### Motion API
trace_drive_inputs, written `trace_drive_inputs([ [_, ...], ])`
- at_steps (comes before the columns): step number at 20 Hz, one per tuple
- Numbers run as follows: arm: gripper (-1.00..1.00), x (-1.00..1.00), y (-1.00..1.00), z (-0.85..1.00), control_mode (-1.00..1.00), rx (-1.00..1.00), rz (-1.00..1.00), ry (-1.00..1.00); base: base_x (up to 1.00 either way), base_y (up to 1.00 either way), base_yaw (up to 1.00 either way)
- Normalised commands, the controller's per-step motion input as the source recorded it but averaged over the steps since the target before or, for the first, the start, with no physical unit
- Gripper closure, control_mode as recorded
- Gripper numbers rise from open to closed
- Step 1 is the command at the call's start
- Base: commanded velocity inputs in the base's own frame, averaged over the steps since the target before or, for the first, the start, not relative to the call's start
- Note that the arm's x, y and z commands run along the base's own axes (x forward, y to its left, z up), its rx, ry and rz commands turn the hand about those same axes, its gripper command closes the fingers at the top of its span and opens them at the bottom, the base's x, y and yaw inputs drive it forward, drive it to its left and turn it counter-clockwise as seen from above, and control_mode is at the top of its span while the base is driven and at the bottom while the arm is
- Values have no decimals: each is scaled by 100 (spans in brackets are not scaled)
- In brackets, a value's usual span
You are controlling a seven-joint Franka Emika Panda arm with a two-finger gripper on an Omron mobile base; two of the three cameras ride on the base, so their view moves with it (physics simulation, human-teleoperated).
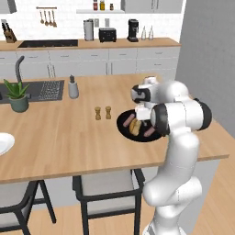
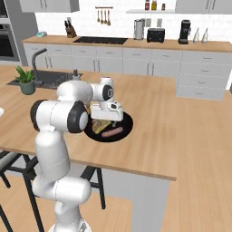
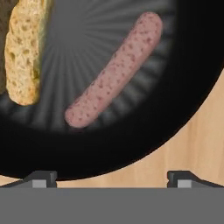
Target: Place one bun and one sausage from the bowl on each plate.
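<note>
Beyond the open tool [image 3: 111, 177], sausage [image 3: 114, 71] in bowl [image 3: 131, 148], bun [image 3: 24, 50] beside

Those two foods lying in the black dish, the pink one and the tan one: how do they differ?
The sausage is pink, smooth and speckled; the bun is tan and porous. The sausage is slim and lies at a slant in the hand view; the bun is thicker and runs more upright there. Both are elongated, lie apart, and rest in the black bowl.
</note>
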Motion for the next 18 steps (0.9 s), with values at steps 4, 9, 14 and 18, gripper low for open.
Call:
trace_drive_inputs([
  [4,-100,68,-11,-62,-100,-1,0,11,0,0,0],
  [9,-100,28,-21,-56,-100,0,-3,3,0,0,0],
  [14,-100,12,-1,-45,-100,0,-2,0,0,0,0],
  [18,-100,-1,0,-34,-100,0,-1,0,0,0,0],
])
